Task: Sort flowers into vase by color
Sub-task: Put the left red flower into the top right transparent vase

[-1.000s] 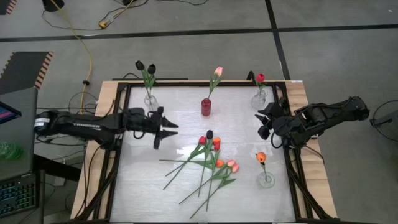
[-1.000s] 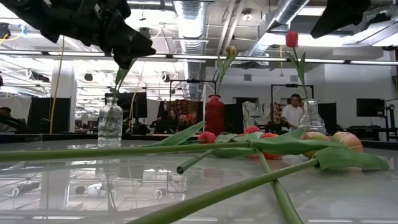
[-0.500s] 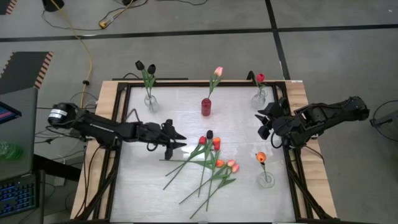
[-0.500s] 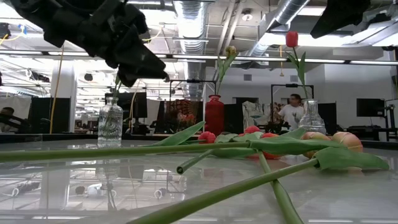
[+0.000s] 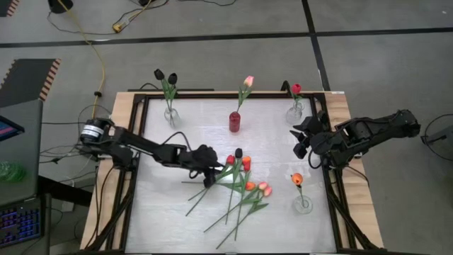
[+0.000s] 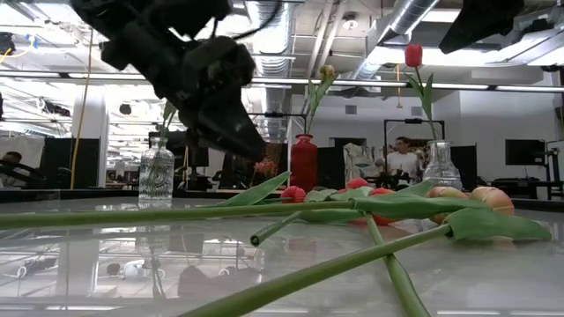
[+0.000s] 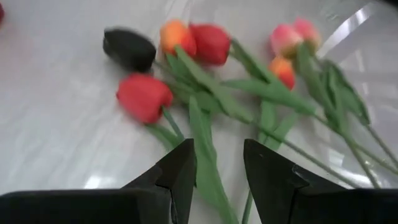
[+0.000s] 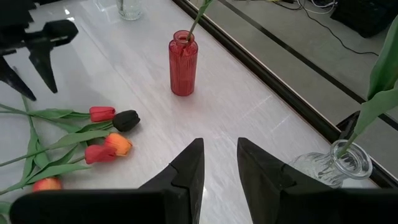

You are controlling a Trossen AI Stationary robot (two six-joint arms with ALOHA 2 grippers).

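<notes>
Several loose tulips (image 5: 239,185) lie in a crossed pile on the white table, with red, black, orange and pink heads; in the left wrist view a red head (image 7: 144,96) and a black head (image 7: 129,48) show. My left gripper (image 5: 211,172) (image 7: 219,163) is open and hovers over the pile's left side (image 6: 236,128), its fingers on either side of a green leaf (image 7: 205,155) without touching it. My right gripper (image 5: 303,142) (image 8: 219,154) is open and waits above the table's right side.
Four vases stand around the pile: a clear one with black tulips (image 5: 170,113) far left, a red one with a pink tulip (image 5: 235,122) far middle, a clear one with a red tulip (image 5: 296,110) far right, and a clear one with an orange tulip (image 5: 302,204) near right.
My left gripper has swung from the table's left side toward the right and near edge, coming down and tipping forward over the tulip pile. The tulips and my right arm have stayed where they were.
</notes>
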